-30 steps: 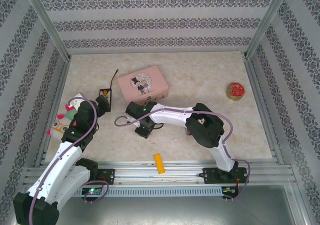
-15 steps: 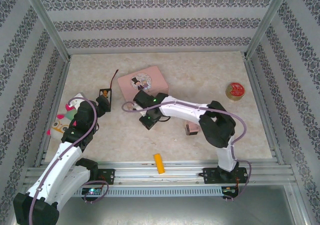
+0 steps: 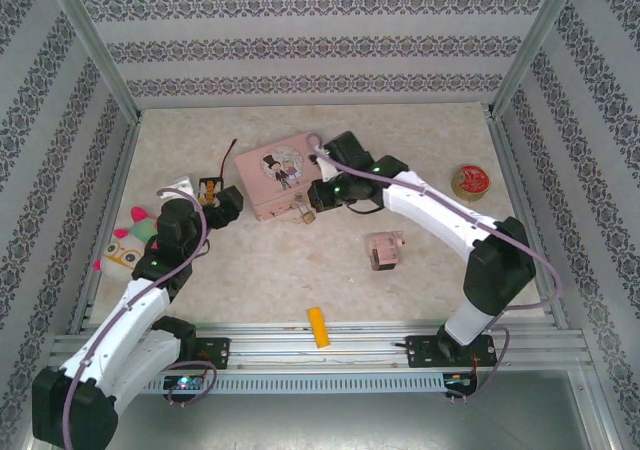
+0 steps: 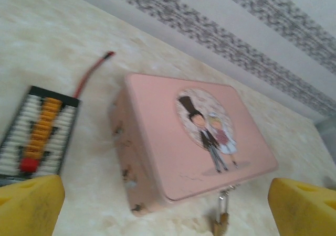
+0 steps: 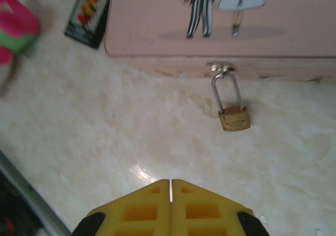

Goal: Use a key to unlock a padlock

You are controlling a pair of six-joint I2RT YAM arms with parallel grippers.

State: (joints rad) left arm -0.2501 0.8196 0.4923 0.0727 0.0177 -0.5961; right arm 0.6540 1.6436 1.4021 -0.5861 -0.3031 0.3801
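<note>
The tiny brass padlock (image 5: pixel 234 117) lies on the table, its thin shackle hooked through the hasp on the front of the pink tin (image 5: pixel 157 21). It also shows below the tin's front (image 3: pixel 305 214) and at the tin's near corner (image 4: pixel 221 223). My right gripper (image 5: pixel 170 183) is shut, just right of the padlock, and sits at the tin's front right corner (image 3: pixel 318 196). A thin pale line runs between its pads; I cannot tell whether that is the key. My left gripper (image 4: pixel 165 212) stands open, facing the tin (image 4: pixel 194 136) from its left (image 3: pixel 226 204).
A black-framed bead toy (image 3: pixel 211 188) with a reddish wire lies left of the tin (image 3: pixel 278 175). A plush toy (image 3: pixel 128 242) sits at the left wall. A small pink block (image 3: pixel 383 249), an orange bar (image 3: pixel 317 327) and a round red tin (image 3: pixel 470 181) lie on the table.
My right arm swung from the near middle of the table up to the tin's front, uncovering the small pink block. My left gripper moved forward and right, toward the tin.
</note>
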